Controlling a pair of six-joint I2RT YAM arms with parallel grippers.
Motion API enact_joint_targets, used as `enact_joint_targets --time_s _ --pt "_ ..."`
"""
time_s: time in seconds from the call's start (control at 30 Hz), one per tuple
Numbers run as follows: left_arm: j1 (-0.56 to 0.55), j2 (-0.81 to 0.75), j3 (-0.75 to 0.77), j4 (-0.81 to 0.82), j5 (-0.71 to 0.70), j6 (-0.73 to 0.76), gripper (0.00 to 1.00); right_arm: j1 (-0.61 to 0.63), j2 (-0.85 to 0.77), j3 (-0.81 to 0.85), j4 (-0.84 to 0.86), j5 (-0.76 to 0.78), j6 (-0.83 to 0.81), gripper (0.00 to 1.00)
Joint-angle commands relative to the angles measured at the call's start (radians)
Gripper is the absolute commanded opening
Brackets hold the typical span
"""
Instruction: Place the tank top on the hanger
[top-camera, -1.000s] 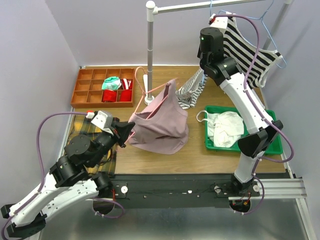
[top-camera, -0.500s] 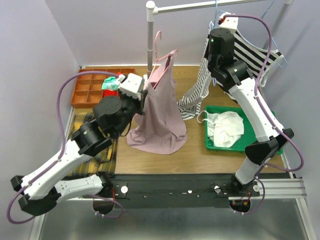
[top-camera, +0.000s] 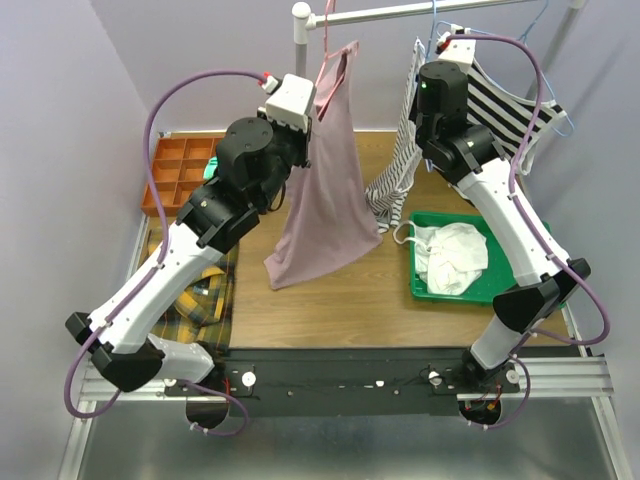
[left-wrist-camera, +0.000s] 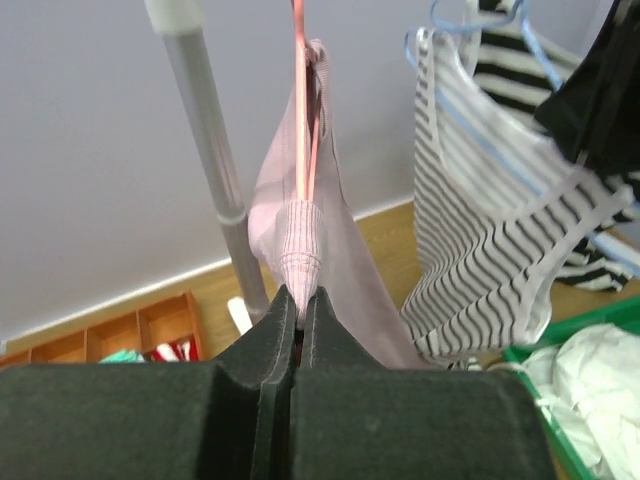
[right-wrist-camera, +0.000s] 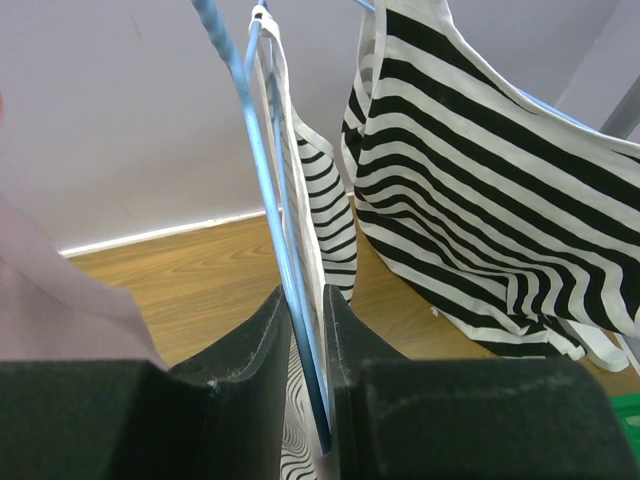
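Note:
The dusty-pink tank top (top-camera: 325, 200) hangs full length from the thin pink hanger (top-camera: 328, 14), whose hook is up at the rail (top-camera: 420, 12). My left gripper (top-camera: 310, 125) is raised beside it, shut on the bunched pink fabric (left-wrist-camera: 300, 235) and the hanger's wire (left-wrist-camera: 299, 100), as the left wrist view (left-wrist-camera: 298, 297) shows. My right gripper (top-camera: 425, 50) is high at the rail, its jaws slightly apart (right-wrist-camera: 305, 295) around a light blue hanger (right-wrist-camera: 270, 170) that carries a striped top (right-wrist-camera: 325, 210). A corner of the tank top (right-wrist-camera: 50, 290) shows in the right wrist view.
The rail's upright pole (top-camera: 300, 70) stands just left of the tank top. Striped tops (top-camera: 500, 110) hang at the right. A green tray (top-camera: 545, 290) holds a white cloth (top-camera: 450, 255). A wooden compartment box (top-camera: 175, 170) and a plaid cloth (top-camera: 200, 295) lie at the left.
My left arm lifted the tank top and hanger up to the rail. My right gripper moved slightly right along the rail and its jaws loosened on the blue hanger.

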Motion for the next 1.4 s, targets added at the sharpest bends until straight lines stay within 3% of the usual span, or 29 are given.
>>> enact_joint_targets --time_s 0.0,0.2,0.43,0.6,1.1,1.37 --pt "0.017 0.048 0.144 0.054 0.047 0.056 0.00 -0.006 -0.035 -0.011 0.013 -0.006 0.008 0.27" --pt "0.027 0.053 0.175 0.026 0.050 0.065 0.00 -0.006 -0.046 -0.025 0.014 -0.012 0.016 0.27" --pt "0.028 -0.065 -0.075 0.083 0.033 0.008 0.00 -0.005 -0.055 -0.041 0.016 -0.004 0.014 0.27" --pt "0.048 -0.136 -0.160 0.103 0.027 0.010 0.00 -0.006 -0.067 -0.044 0.016 0.022 0.000 0.27" --pt "0.056 0.037 0.024 0.176 0.101 0.021 0.00 -0.005 -0.090 -0.068 -0.010 0.014 0.014 0.27" --pt "0.057 0.154 0.070 0.225 0.015 -0.018 0.00 -0.005 -0.109 -0.080 -0.024 -0.038 0.045 0.27"
